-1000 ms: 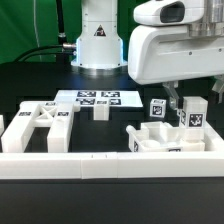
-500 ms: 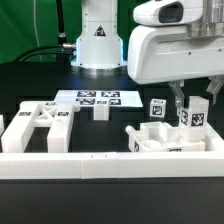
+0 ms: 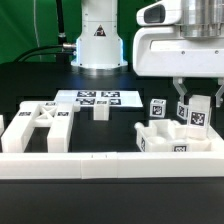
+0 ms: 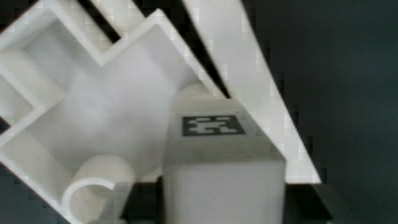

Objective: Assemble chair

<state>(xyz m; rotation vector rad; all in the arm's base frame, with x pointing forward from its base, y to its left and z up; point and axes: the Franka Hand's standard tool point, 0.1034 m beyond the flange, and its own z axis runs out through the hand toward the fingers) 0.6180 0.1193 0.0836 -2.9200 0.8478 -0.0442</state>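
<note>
My gripper [image 3: 197, 106] is on the exterior view's right, shut on an upright white chair post [image 3: 196, 118] with a black-and-white tag. In the wrist view the same post [image 4: 222, 165] fills the gap between the dark fingers [image 4: 146, 200]. The post stands at the near right corner of a white chair panel with cut-outs [image 3: 163, 141], which also shows in the wrist view [image 4: 89, 100]. A short round peg [image 3: 157, 108] stands at the panel's far left. A cross-braced chair side [image 3: 40, 126] lies flat on the left.
The marker board [image 3: 97, 98] lies in front of the robot base [image 3: 97, 40]. A short white block [image 3: 100, 111] stands at its near edge. The long low white border rail [image 3: 110, 163] runs along the front.
My gripper has closed on the post. The panel with cut-outs has slid right along with it.
</note>
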